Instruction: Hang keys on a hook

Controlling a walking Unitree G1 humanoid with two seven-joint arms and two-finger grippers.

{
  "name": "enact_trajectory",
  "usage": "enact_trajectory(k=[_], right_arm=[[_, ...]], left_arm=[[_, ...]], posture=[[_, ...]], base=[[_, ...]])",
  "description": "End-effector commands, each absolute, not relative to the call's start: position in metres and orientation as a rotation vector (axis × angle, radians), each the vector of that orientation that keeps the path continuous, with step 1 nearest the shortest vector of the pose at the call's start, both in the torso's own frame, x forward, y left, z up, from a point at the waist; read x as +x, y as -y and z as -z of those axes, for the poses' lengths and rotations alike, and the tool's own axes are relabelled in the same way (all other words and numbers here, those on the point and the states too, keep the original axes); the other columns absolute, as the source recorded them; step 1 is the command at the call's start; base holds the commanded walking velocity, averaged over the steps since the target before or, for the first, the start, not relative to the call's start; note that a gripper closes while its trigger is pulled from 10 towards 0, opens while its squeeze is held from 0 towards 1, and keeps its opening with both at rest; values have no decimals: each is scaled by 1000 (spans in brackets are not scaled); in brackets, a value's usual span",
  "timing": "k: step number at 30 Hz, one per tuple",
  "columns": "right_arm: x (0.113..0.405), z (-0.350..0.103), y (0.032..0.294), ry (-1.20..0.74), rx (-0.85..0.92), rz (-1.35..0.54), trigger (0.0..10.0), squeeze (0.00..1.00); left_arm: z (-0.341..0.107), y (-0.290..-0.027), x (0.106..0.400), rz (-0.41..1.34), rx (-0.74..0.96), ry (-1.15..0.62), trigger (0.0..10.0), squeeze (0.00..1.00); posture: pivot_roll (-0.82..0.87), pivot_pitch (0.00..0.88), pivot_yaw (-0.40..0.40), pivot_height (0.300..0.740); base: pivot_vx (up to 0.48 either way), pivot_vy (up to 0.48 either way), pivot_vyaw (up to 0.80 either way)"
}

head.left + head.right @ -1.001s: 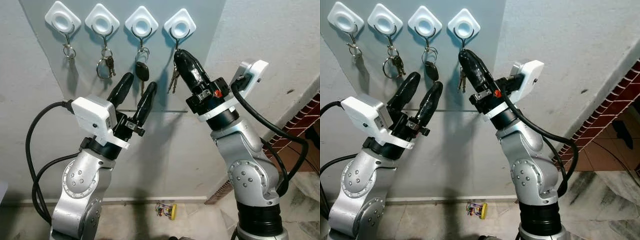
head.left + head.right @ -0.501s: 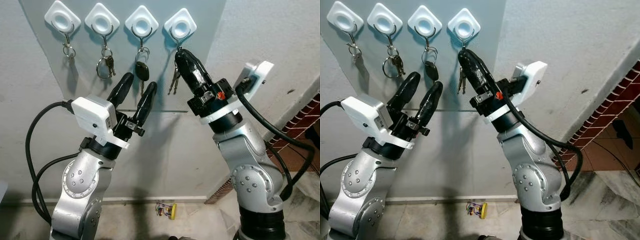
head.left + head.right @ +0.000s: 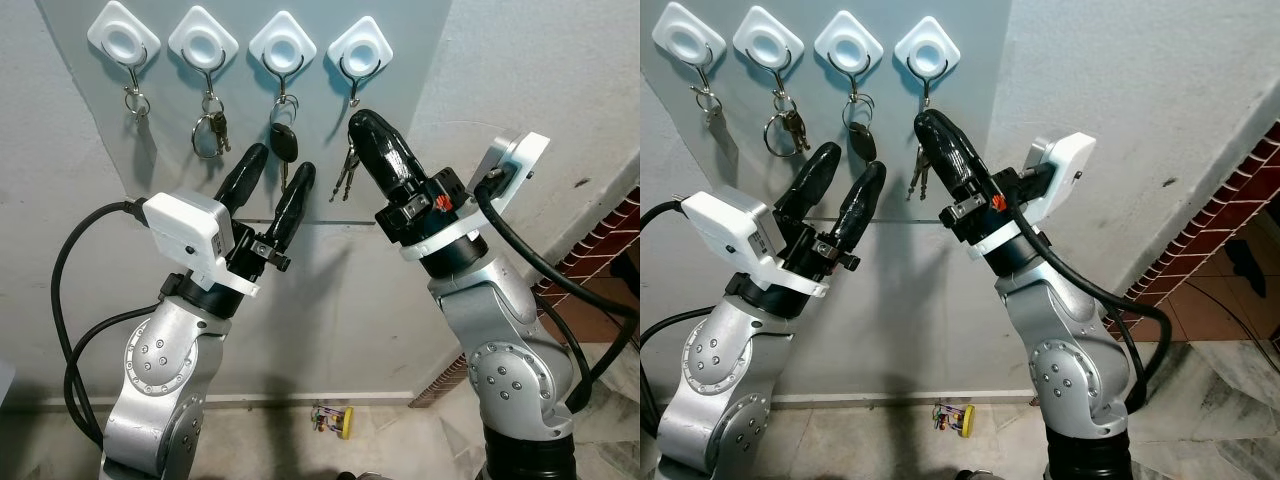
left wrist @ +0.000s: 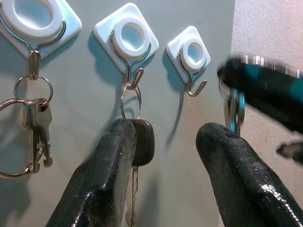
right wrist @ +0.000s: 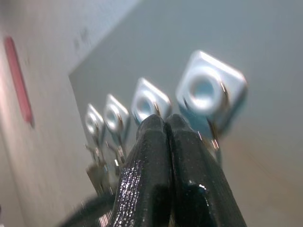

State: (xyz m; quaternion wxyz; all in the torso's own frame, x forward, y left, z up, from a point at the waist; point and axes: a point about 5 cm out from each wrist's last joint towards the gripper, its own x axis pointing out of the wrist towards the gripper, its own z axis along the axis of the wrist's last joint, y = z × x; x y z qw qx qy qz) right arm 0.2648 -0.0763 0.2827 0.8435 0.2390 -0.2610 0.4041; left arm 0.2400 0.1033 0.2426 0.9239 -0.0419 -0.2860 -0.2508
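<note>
Four white diamond hooks sit in a row on a grey-blue wall panel. The rightmost hook (image 3: 360,47) has a bare wire (image 4: 193,79). Just below it my right gripper (image 3: 361,122) is shut on a small bunch of keys (image 3: 346,172), which dangles from its tip (image 4: 234,111). The other three hooks carry a small ring (image 3: 137,100), a key bunch (image 3: 208,135) and a black car key (image 3: 284,145). My left gripper (image 3: 277,165) is open, raised under the third hook, with the car key (image 4: 142,137) between its fingers and untouched.
The wall is close in front of both arms. A brick-patterned strip (image 3: 620,240) runs down at the right. A small colourful object (image 3: 335,420) lies on the floor by the skirting. A black cable (image 3: 70,300) loops beside my left arm.
My right gripper has sunk a little and drawn back from the rightmost hook, keys still in it; the hook's wire now shows bare. The left arm has not moved.
</note>
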Motion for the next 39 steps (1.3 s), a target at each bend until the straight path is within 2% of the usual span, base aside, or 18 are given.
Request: enact_trajectory(k=[1,22,39], right_arm=[[262,-291,78,587,525,-858,10000,0],[272,-294,74,577,550,-838,10000,0],[284,-291,75,526,561,-710,10000,0]], left_arm=[[-245,-101,238,520,-82,601,10000,0],[-245,-101,236,516,-79,604,10000,0],[-246,-101,236,515,-79,602,10000,0]], posture=[[-22,135,-57,740],[-13,134,-62,740],[-12,141,-62,740]], base=[[0,0,0],[0,0,0],[0,0,0]])
